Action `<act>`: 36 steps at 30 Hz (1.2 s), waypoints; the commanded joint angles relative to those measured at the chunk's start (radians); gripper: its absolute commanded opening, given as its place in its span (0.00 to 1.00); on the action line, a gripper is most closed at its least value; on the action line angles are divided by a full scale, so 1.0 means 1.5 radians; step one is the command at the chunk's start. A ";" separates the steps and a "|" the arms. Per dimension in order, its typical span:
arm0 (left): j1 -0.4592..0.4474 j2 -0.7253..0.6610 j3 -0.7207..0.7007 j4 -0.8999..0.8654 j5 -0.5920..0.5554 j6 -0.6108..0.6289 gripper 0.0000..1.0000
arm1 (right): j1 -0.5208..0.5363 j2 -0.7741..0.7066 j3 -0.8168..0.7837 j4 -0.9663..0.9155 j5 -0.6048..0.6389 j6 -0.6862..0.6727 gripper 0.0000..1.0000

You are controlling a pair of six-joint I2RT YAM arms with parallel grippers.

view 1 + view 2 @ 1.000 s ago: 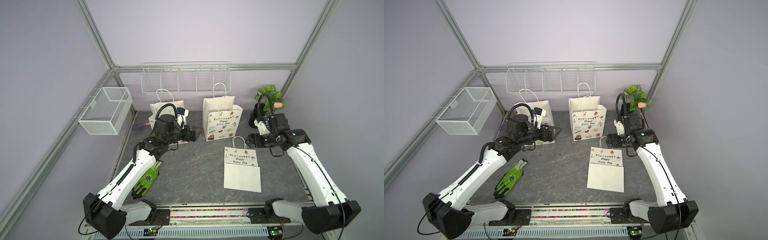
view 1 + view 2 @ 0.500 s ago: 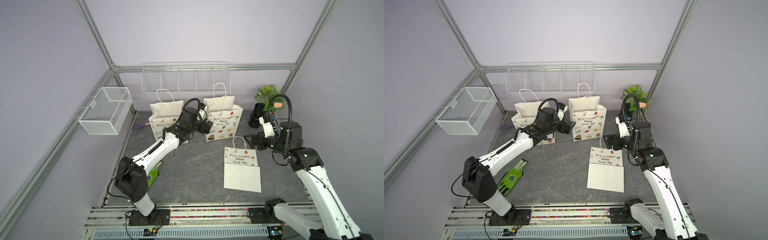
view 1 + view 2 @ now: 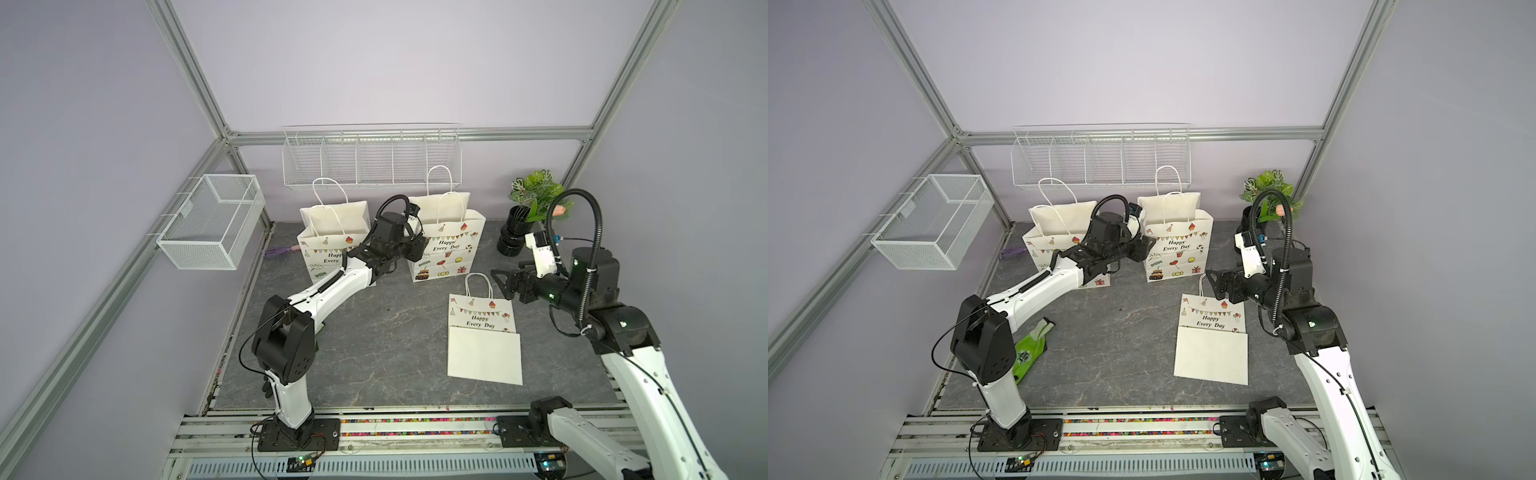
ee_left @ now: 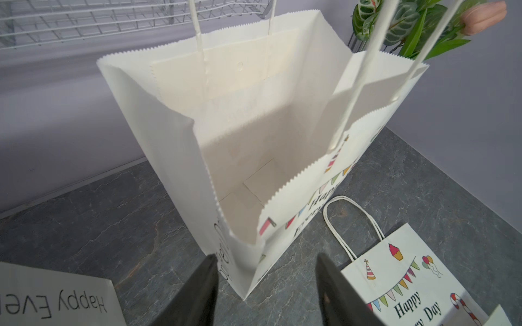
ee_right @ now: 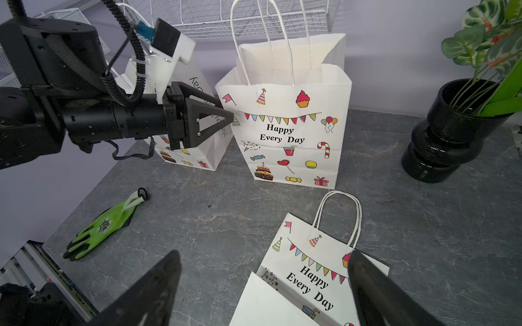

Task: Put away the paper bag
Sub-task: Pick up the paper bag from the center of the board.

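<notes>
white paper, thin and light, is what all three bags here are made of. in both top views the open paper bag (image 3: 446,245) stands upright just below one end of the wire shelf (image 3: 372,160). a second standing bag (image 3: 328,245) is below the shelf's other end, and a folded paper bag (image 3: 482,332) lies flat well out from the shelf. the left gripper (image 3: 415,252) sits between the two standing bags, at the open bag's side edge. the right gripper (image 3: 500,282) hovers near the folded bag's handle loop, jaws wide and holding nothing.

the left wrist view looks down into the open bag, which is empty with its gussets spread and a zigzag rim. the fingers (image 4: 203,282) stand about half apart on either side of the near corner fold, with a gap to the paper on both sides and no pinch.

the right wrist view shows the right arm's fingers (image 5: 158,282) spread wide above the folded bag. the left gripper's tip is at the open bag's side, touching or just short of it, i cannot tell. a green glove (image 5: 104,225) lies far out from the shelf.

the left arm's aim suggests the open bag is the one meant. being empty, it should slide or tip at a nudge and crease under a hard squeeze. the best holds look like one wall at the rim beside the stiff corner fold, or the cord handles.
</notes>
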 commanded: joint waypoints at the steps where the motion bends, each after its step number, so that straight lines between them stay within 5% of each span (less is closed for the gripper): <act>1: -0.010 0.020 0.031 0.012 0.018 0.001 0.48 | 0.003 -0.007 -0.004 0.007 -0.010 -0.009 0.93; 15: -0.011 0.002 0.037 -0.015 0.035 0.001 0.02 | 0.003 -0.011 -0.011 0.006 0.007 -0.011 0.93; 29: -0.011 -0.141 0.151 -0.251 0.148 0.056 0.00 | -0.010 0.021 0.017 -0.011 -0.013 0.013 0.89; 36: -0.010 -0.239 0.121 -0.273 0.221 0.042 0.00 | -0.027 0.027 0.052 -0.027 -0.059 0.024 0.89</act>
